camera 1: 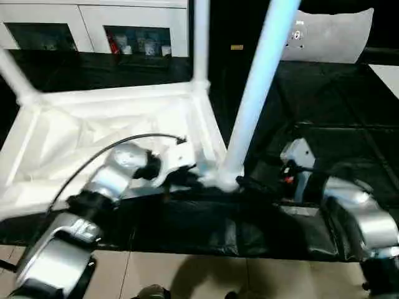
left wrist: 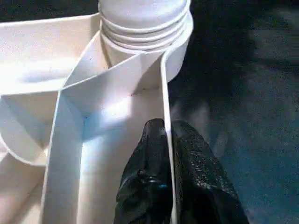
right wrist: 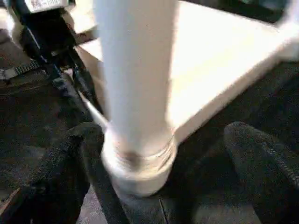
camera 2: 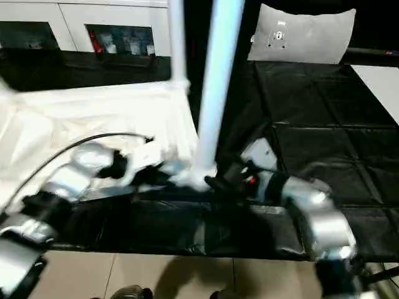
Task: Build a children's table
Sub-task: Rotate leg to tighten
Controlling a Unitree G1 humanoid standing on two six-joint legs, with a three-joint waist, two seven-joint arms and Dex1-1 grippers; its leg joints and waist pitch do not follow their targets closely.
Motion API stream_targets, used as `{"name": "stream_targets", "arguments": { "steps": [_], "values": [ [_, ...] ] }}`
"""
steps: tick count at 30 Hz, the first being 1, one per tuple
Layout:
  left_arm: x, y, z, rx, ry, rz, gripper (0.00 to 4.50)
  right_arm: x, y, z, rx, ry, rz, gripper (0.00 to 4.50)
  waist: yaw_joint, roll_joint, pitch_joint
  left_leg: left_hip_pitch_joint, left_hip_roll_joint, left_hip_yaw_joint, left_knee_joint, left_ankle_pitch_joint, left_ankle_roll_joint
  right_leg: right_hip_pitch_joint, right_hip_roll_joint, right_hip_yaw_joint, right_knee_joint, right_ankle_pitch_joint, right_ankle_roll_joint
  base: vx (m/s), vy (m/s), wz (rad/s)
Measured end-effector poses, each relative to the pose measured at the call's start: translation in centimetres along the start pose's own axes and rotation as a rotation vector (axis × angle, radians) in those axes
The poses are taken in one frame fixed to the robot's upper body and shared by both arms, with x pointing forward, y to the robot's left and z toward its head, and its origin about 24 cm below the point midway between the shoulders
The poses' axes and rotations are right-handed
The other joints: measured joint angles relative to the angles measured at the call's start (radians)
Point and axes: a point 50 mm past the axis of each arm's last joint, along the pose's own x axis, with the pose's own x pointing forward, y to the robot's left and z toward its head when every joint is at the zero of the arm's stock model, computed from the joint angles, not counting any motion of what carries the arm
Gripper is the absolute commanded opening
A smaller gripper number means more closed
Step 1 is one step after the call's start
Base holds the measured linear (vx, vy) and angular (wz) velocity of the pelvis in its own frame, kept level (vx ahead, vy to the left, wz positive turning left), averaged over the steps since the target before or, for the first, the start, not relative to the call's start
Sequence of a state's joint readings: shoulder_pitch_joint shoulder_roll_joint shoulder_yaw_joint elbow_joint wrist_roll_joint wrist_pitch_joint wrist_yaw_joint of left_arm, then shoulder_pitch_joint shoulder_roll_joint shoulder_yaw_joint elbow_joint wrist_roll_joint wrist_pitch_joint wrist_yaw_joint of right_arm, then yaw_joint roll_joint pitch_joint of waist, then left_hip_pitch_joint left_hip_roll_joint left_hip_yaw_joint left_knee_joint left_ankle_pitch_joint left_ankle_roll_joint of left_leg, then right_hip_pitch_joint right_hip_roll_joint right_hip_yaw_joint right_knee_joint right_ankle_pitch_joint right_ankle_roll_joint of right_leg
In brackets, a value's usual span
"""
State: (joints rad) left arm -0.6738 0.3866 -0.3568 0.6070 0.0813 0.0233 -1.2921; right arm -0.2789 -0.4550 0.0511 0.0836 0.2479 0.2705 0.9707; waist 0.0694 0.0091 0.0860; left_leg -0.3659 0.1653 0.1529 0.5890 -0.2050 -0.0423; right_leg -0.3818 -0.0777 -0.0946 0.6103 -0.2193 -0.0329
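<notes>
The white tabletop [camera 1: 112,131] lies upside down on a black mat, ribbed side up. White legs stand at its far left corner [camera 1: 14,76] and far right corner [camera 1: 201,37]. A third leg [camera 1: 257,93] rises tilted from the near right corner socket [camera 1: 227,179]. My left gripper [left wrist: 167,128] is shut on the thin rim wall of the tabletop [left wrist: 164,88], just beside that socket [left wrist: 145,28]. My right gripper [right wrist: 161,133] is open, one finger [right wrist: 51,177] on each side of the leg's threaded base [right wrist: 140,158], apart from it.
White cabinets with dark openings [camera 1: 93,28] stand at the back. A pale plastic bag [camera 1: 330,34] lies at the back right on the black mat [camera 1: 336,106]. Tiled floor [camera 1: 187,274] borders the mat's near edge. My left arm's cable [camera 1: 118,144] arcs over the tabletop.
</notes>
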Motion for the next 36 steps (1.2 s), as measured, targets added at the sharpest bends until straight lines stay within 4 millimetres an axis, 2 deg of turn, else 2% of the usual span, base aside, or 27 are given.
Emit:
{"name": "stream_targets", "arguments": {
  "steps": [6, 14, 27, 34, 36],
  "values": [
    [0.0, -1.3, 0.0, 0.039, -0.016, -0.103, 0.00, 0.5, 0.5, 0.1, 0.009, -0.002, 0.222, 3.95, 0.023, 0.000, 0.000, 0.001, 0.001, 0.001, 0.002, 0.000, 0.001, -0.002, 0.000, 0.000, 0.001, 0.000, 0.000, 0.000, 0.000, 0.00],
    [-0.2, -2.0, 0.0, 0.067, -0.009, -0.163, 0.00, 0.7, 0.9, 0.1, 0.029, 0.039, 0.425, 3.37, 0.030, -0.001, 0.000, 0.000, 0.003, 0.004, 0.005, 0.001, 0.002, -0.002, 0.000, 0.000, 0.002, 0.000, 0.000, 0.000, 0.000, 0.00],
    [-0.2, -2.0, 0.0, 0.081, 0.005, -0.168, 0.00, 0.9, 0.7, 0.0, 0.039, 0.064, 0.497, 2.18, 0.031, -0.001, 0.000, 0.000, 0.005, 0.005, 0.005, 0.001, 0.002, -0.003, 0.000, -0.001, 0.002, 0.000, 0.000, 0.000, 0.000, 0.00],
    [-0.2, -2.0, 0.1, 0.080, 0.005, -0.167, 0.00, 0.9, 0.7, 0.0, 0.051, 0.073, 0.498, 1.98, 0.032, -0.001, 0.001, 0.000, 0.005, 0.006, 0.004, 0.001, 0.002, -0.003, 0.000, -0.001, 0.002, 0.000, 0.000, 0.000, 0.000, 0.00],
    [0.0, -2.0, 0.1, 0.064, 0.001, -0.163, 0.00, 0.6, 1.0, -0.2, 0.066, 0.075, 0.487, 1.98, 0.037, 0.000, 0.001, 0.000, 0.005, 0.006, 0.004, 0.001, 0.001, -0.003, 0.000, -0.001, 0.001, 0.000, 0.000, 0.000, 0.000, 0.00]
  ]
}}
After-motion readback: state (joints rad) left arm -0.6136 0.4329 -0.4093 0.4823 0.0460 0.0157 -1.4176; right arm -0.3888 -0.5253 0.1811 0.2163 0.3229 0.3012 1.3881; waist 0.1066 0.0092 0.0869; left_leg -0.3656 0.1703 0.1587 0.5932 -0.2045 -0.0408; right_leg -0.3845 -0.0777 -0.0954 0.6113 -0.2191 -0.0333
